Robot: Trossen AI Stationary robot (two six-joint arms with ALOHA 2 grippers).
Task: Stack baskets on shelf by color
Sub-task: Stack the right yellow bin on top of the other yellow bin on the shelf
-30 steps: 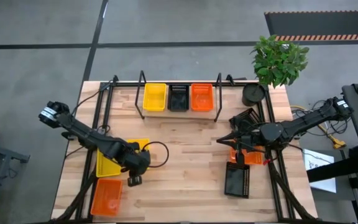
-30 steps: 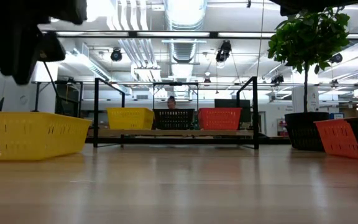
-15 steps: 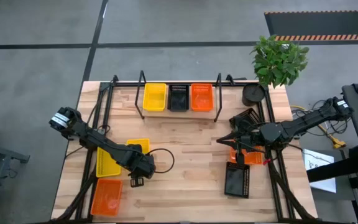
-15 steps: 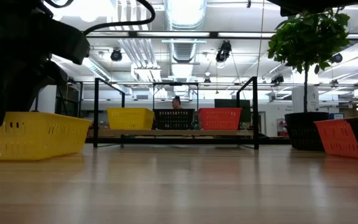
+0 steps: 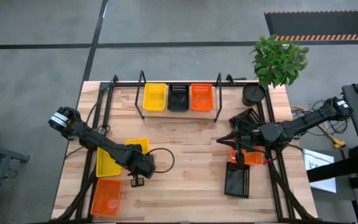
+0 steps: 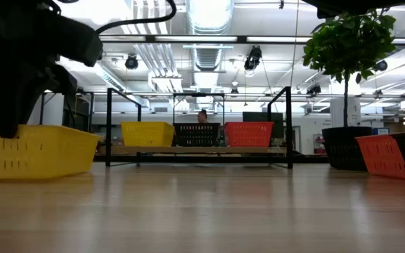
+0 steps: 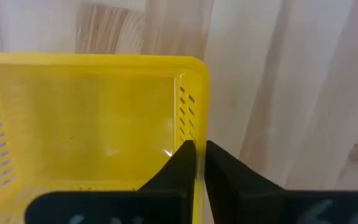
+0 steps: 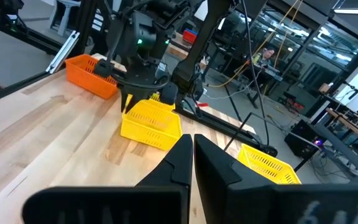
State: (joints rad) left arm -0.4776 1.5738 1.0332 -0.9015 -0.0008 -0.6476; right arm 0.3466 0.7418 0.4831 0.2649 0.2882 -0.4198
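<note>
Bench (image 5: pixel 185 143): pale wood planks, visible grain, smooth with a soft sheen.
Yellow basket (image 7: pixel 92 118): smooth plastic, semi-glossy, slotted walls.
Orange basket (image 5: pixel 106 196): same perforated plastic, slight gloss.
Black basket (image 5: pixel 237 180): perforated plastic, matt.
Shelf (image 5: pixel 179 84): thin black metal rod, matt.
Left gripper (image 7: pixel 199 163): dark matt fingers, plastic-looking, pressed on the yellow wall.
Pot (image 5: pixel 253 94): dark, matt.
Floor (image 5: pixel 166 37): grey, smooth, concrete-like.

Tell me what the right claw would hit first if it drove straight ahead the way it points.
Probably the yellow basket that the left claw grips by its rim; from the right claw, only bare table shows before it. Depth is uncertain.
</note>
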